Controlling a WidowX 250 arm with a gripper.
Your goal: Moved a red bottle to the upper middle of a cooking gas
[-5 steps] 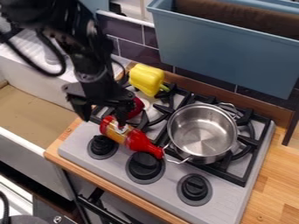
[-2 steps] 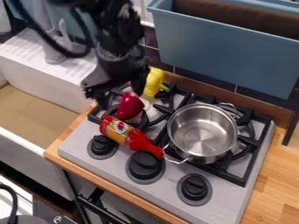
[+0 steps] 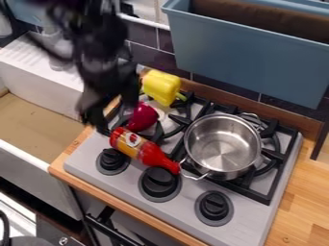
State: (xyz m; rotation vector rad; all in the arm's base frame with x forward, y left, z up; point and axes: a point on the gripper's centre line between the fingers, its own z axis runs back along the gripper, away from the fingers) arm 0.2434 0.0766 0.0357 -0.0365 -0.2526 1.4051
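The red bottle (image 3: 143, 151) with a yellow-orange label lies on its side along the front left of the cooking gas (image 3: 186, 200), its narrow cap pointing right towards the pot's handle. Its lower part rests near the two left knobs. Up and to the left of the bottle hangs my gripper (image 3: 114, 111), blurred, over the stove's back left corner. It is open, its fingers apart, and it does not hold the bottle.
A steel pot (image 3: 222, 144) stands on the right burner. A dark pink object (image 3: 143, 116) and a yellow pepper (image 3: 161, 87) lie at the left burner. Behind is a blue bin (image 3: 247, 62); a sink (image 3: 45, 120) is left.
From over the bottle, the gripper has gone up and back, then shifted left, uncovering the bottle's label, the pink object and the yellow pepper. The bottle has stayed in place.
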